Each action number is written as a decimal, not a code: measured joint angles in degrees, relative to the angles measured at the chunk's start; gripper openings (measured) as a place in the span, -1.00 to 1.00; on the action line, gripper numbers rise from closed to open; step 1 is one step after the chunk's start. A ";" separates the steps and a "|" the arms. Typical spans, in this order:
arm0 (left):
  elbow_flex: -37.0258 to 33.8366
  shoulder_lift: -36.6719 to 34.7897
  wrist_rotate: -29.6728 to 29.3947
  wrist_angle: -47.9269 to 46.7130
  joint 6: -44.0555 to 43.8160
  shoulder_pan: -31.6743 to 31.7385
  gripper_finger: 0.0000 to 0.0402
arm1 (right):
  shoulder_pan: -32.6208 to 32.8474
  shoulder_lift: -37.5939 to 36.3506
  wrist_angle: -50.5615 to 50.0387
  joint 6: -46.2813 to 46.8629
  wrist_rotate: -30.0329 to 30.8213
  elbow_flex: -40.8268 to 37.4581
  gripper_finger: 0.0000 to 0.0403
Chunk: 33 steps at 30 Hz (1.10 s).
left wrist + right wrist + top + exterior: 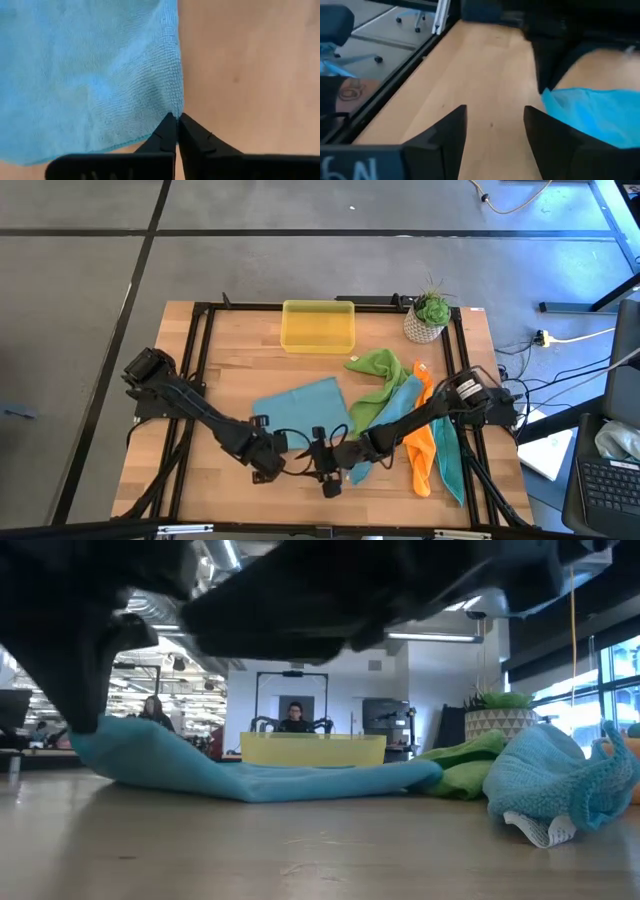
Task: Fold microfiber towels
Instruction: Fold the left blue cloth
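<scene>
A: Left tool (176,120) status?
B: Fingers are pressed together at the corner edge of the flat teal towel (300,408); the cloth's hem is pinched at the tips. Towel is spread on the wooden worktop (230,350), near the front centre.
A: Right tool (495,125)?
B: Fingers are held apart, nothing between them, low over bare worktop beside the same towel.
A: Other cloths?
B: Lime green towel (378,370), a second teal towel (398,408), an orange towel (420,445) and a third teal towel (448,460) are heaped at the right. Yellow tray (318,326) is seen at the back, potted plant (428,316) beside it.
</scene>
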 joint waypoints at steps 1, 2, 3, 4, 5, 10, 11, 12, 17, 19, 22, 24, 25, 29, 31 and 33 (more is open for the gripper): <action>0.62 -0.02 0.82 -0.03 0.00 0.27 -0.99 | 0.03 1.13 -1.15 -0.76 -0.02 1.87 -0.02; 1.19 -0.04 1.69 -0.09 0.00 0.53 -1.00 | 0.05 2.21 -2.92 -1.53 0.05 3.78 -0.02; 1.73 -0.04 2.54 -0.10 0.00 0.76 -1.00 | 0.06 3.37 -5.23 -2.26 0.54 5.95 -0.02; 2.20 -0.04 3.22 -0.11 0.00 0.95 -1.00 | 0.10 4.53 -7.95 -2.87 1.82 8.04 -0.02; 2.62 -0.04 3.61 -0.11 -0.02 1.11 -1.00 | 0.12 5.62 -10.84 -3.74 3.59 9.98 -0.02; 3.57 -0.06 5.40 -0.16 -0.13 1.06 -0.99 | 0.69 9.23 -20.31 -8.25 13.20 17.45 -0.02; 3.65 -0.10 5.96 0.03 -0.22 1.04 -0.99 | 1.01 9.50 -20.33 -9.17 14.84 18.06 -0.02; 3.66 -0.11 6.52 0.06 -0.42 1.04 -1.00 | 1.45 9.60 -20.41 -9.72 16.50 18.24 -0.02; 3.66 -0.11 6.88 0.25 -1.31 0.78 -0.99 | 2.73 9.71 -19.37 -12.83 20.78 18.31 -0.02; 3.66 -0.11 6.66 0.54 -1.40 0.86 -1.00 | 2.75 9.71 -18.45 -12.64 20.22 18.31 -0.02; 3.66 -0.11 6.40 2.29 -1.51 1.17 -0.99 | 2.72 9.71 -16.86 -12.56 20.58 18.31 -0.02; 3.66 -0.11 6.40 3.96 -1.47 1.17 -0.99 | 2.69 9.71 -16.24 -12.64 21.41 18.31 -0.02; 3.66 -0.11 6.47 4.91 -1.29 1.15 -0.99 | 2.60 9.78 -15.97 -12.68 21.42 18.32 -0.02; 3.68 -0.13 8.06 6.40 -1.20 1.13 -0.99 | 2.37 11.44 -14.32 -12.66 21.40 18.42 -0.02; 3.68 -0.16 8.05 6.81 -1.22 1.15 -0.99 | 2.37 12.30 -14.22 -12.85 21.65 18.40 -0.02; 3.71 -0.20 8.01 6.94 -1.17 1.15 -0.99 | 2.37 12.58 -14.48 -12.85 22.28 18.25 -0.03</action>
